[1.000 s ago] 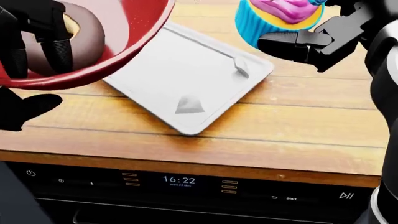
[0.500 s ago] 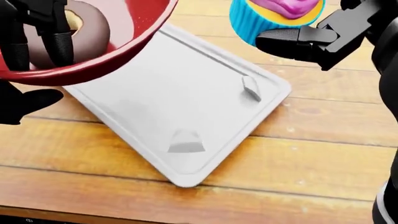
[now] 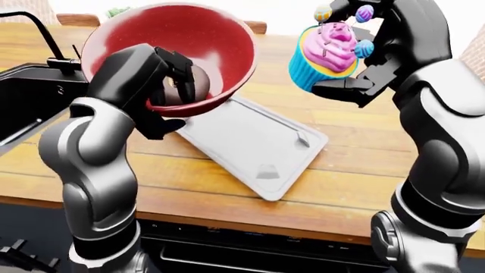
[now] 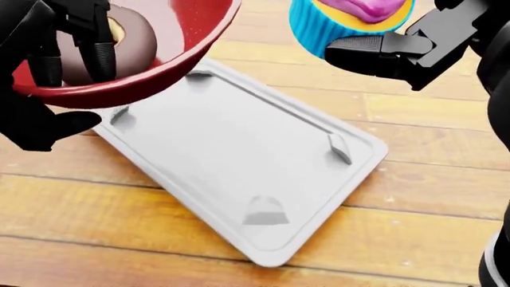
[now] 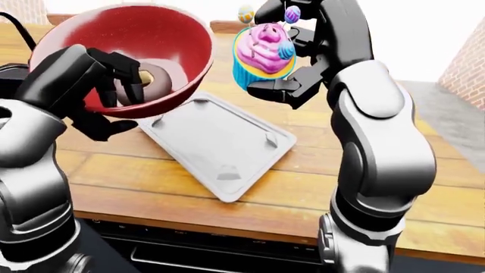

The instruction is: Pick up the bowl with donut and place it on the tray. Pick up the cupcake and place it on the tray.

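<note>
Holding the red bowl (image 3: 170,60) with its donut (image 5: 148,77) in your clenched left hand (image 3: 163,77) above the tray (image 4: 239,173), cupcake (image 3: 326,57) gripped in your right hand (image 3: 364,71), you appear mid-carry; next, lower both onto the tray.

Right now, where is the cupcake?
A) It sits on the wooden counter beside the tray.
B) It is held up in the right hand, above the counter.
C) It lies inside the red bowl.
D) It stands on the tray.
B: the cupcake is gripped in the right hand in the air, while the tray below carries nothing.
</note>
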